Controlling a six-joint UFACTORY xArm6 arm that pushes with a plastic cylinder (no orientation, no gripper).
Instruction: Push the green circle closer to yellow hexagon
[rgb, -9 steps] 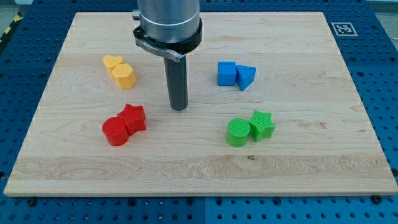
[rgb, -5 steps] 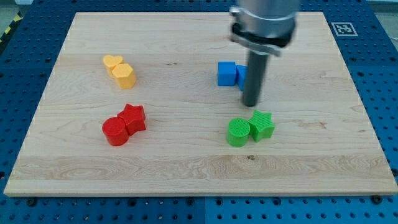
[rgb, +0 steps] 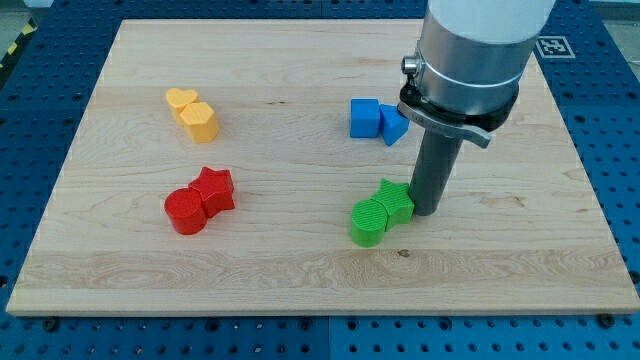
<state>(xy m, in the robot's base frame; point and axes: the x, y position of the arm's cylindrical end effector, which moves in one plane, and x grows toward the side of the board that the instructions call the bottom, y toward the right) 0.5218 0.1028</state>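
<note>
The green circle (rgb: 368, 222) lies right of the board's middle, low down, touching the green star (rgb: 395, 201) on its upper right. My tip (rgb: 428, 209) rests against the green star's right side. The yellow hexagon (rgb: 201, 121) sits at the upper left, touching the yellow heart (rgb: 180, 100). The green circle is far to the right of and below the yellow hexagon.
A red circle (rgb: 184, 212) and a red star (rgb: 215, 189) touch each other at the lower left. A blue cube (rgb: 364, 117) and a blue triangle (rgb: 394, 124) sit just above my tip, left of the rod. The wooden board (rgb: 300, 270) ends in blue pegboard.
My tip went from the board's middle to the right, came in right of the green pair, and pushed the green star and green circle left and slightly down.
</note>
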